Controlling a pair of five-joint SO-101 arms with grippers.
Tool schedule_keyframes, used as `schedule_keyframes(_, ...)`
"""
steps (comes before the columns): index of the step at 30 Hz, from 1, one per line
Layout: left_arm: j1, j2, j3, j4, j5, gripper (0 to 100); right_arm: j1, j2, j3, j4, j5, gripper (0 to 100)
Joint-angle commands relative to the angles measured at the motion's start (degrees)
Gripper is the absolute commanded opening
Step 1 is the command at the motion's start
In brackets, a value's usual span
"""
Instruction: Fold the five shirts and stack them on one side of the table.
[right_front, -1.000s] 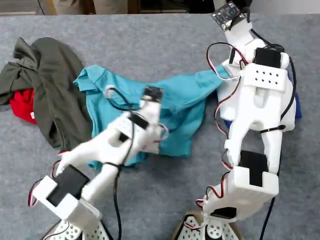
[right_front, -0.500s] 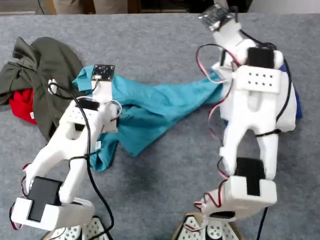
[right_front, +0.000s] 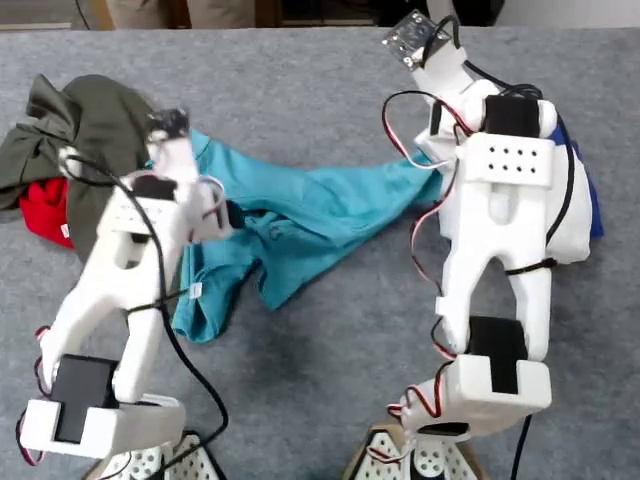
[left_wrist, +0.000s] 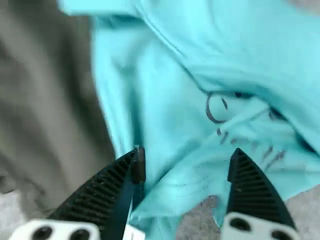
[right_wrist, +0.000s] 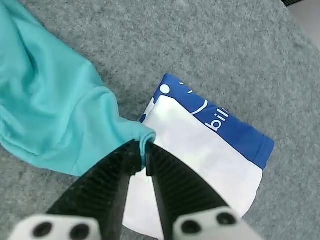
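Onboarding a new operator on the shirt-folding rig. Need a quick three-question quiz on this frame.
1. True or false: the right tool is shut on an edge of the teal shirt.
2. Which one lies over part of the red shirt? A) the olive shirt B) the teal one C) a yellow one
3. Fill in: the left tool is open above the ____ shirt.
Key: 1 true; 2 A; 3 teal.

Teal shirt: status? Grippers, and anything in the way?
Right gripper shut on teal shirt edge. Left gripper open over its bunched part. Shirt unfolded, sprawled across the table. Olive shirt butts against it beside the left gripper.
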Motion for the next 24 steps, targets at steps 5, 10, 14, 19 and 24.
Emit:
schedule_keyframes(5, 2.7, -14.4, -8.7, 13.5, -0.3, 25, -0.8, -2.7, -2.4, 0.2, 0.7, 0.2)
schedule_keyframes(10, 15.6, -27.3, 2.8, 14.3, -7.1, 23, -0.7, -2.7, -2.3, 0.2, 0.7, 0.2)
schedule_keyframes(14, 24.2, -33.8, 19.4, 4.3, -7.3, 24, -0.5, -2.7, -2.2, 0.2, 0.5, 0.2)
schedule_keyframes(19, 19.7, -34.3, 35.5, -13.6, -7.9, 24, -0.4, -2.7, -2.2, 0.3, 0.4, 0.2)
schedule_keyframes(24, 21.5, -34.3, 39.6, -16.2, -11.7, 24, -0.7, -2.6, -1.1, -0.3, 0.3, 0.2)
